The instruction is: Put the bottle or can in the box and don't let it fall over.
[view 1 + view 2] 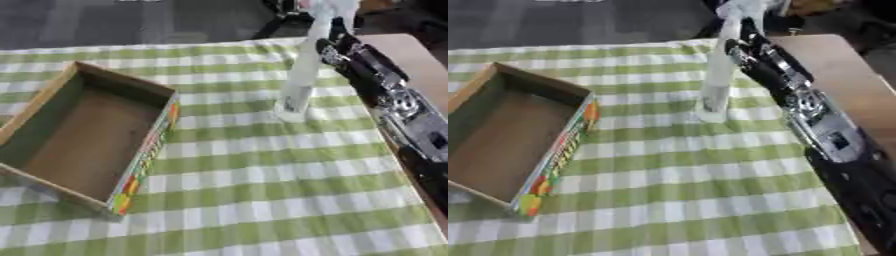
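Reaching in from the right, the right hand sits open at a tall, clear, upright bottle beside the box.

A table with a green and white checked cloth fills most of the frame. An open cardboard box lies on it at the left. A tall clear bottle stands upright at the upper right.
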Action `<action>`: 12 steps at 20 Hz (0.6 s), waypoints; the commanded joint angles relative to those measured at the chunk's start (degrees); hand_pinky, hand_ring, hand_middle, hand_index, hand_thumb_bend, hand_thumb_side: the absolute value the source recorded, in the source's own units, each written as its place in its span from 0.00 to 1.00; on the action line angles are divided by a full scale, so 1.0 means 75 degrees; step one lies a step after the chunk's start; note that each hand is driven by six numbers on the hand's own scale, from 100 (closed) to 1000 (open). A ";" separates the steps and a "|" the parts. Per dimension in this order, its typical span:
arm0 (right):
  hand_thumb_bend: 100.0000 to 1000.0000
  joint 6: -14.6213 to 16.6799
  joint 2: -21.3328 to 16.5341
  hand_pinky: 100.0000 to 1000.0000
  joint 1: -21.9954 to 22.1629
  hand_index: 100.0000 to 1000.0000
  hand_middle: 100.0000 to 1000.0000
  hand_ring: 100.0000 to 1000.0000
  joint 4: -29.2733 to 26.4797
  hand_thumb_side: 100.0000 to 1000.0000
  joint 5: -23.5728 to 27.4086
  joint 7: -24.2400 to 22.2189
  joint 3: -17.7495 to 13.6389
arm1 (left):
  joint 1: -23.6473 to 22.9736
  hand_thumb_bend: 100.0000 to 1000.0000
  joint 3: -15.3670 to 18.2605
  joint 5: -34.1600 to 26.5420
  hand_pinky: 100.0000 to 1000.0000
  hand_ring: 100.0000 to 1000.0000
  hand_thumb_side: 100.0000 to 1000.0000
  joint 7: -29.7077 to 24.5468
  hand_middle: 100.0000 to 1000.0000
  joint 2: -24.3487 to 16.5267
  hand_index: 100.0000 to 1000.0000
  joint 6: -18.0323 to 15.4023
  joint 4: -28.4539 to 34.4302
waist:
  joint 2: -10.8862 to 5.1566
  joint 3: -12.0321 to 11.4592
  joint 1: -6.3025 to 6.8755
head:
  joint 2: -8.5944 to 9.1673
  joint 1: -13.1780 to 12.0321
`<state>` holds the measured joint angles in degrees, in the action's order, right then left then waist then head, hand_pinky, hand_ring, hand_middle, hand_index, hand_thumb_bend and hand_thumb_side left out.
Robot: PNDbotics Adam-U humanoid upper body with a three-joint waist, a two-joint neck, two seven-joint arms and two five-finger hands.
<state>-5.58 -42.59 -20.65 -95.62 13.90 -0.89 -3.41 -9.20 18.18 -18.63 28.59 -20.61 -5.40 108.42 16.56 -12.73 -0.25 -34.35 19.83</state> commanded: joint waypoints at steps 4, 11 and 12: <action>0.00 -0.0056 -0.0165 0.96 -0.0116 1.00 1.00 1.00 -0.0215 0.65 -0.0096 -0.0059 -0.0004 | 0.0030 0.08 0.0017 -0.0026 1.00 0.51 0.83 -0.0038 0.72 -0.0236 0.80 -0.0011 0.0052 | -0.0081 -0.0011 0.0001 | 0.0111 0.0050; 0.00 -0.0159 -0.0144 0.96 -0.0229 1.00 1.00 1.00 -0.0223 0.65 -0.0147 -0.0009 0.0046 | 0.0036 0.08 0.0017 -0.0030 1.00 0.51 0.83 -0.0043 0.72 -0.0235 0.80 -0.0013 0.0054 | -0.0065 -0.0046 -0.0011 | 0.0126 0.0059; 0.00 -0.0171 -0.0141 0.96 -0.0241 1.00 1.00 1.00 -0.0225 0.65 -0.0146 0.0003 0.0049 | 0.0039 0.08 0.0015 -0.0031 1.00 0.51 0.83 -0.0044 0.72 -0.0237 0.80 -0.0013 0.0054 | -0.0063 -0.0051 -0.0014 | 0.0126 0.0061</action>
<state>-6.65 -42.57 -21.71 -96.06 13.14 -0.97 -2.76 -9.08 18.14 -18.63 28.40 -20.61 -5.40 108.42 16.67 -13.05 -0.44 -34.13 20.21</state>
